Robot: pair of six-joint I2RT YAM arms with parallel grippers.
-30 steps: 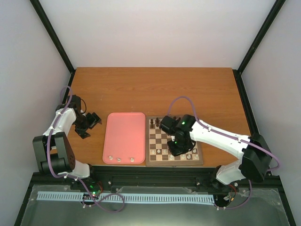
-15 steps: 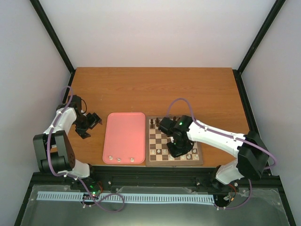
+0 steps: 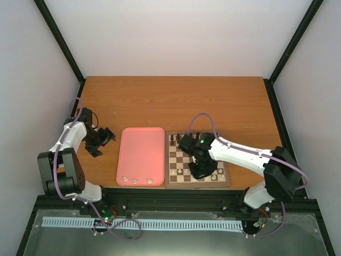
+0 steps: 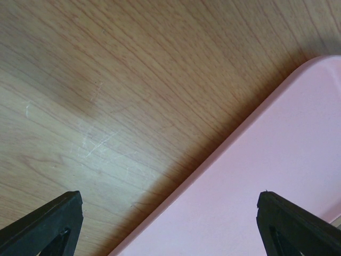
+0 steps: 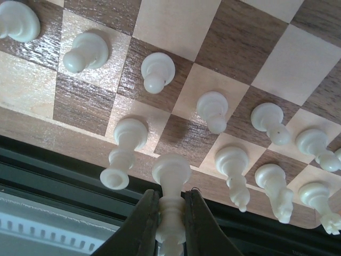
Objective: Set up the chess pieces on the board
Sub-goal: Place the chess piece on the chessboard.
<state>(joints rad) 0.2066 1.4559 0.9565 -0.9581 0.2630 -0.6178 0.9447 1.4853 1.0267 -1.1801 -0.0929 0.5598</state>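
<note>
A white piece (image 5: 170, 184) is pinched by its stem between the two fingers of the right gripper (image 5: 171, 230), which are closed snugly on it. Its round base points at the board (image 5: 171, 21), over the near row where the squares meet the brown border; whether the base touches the wood cannot be told. Just left of it stands another tall piece on the same row, and to its right three more stand along that row. A further line of white pieces (image 5: 157, 71) stands one row farther in, each on its own square, running from the left edge of the wrist view to the right.

From above, the board lies at the near edge of the table (image 3: 176, 101), right of centre, with the right arm reaching across it and hiding much of its middle. Dark pieces (image 3: 173, 140) stand along the far row.

A pink tray (image 3: 141, 149) lies just beside the board's left edge. Three white pieces sit in a line at its near end, apart from each other.

The left gripper (image 3: 102, 138) is left of the tray, near its far corner. Its fingers (image 4: 48, 224) are spread wide with nothing between them, above bare wood and the tray's corner.
</note>
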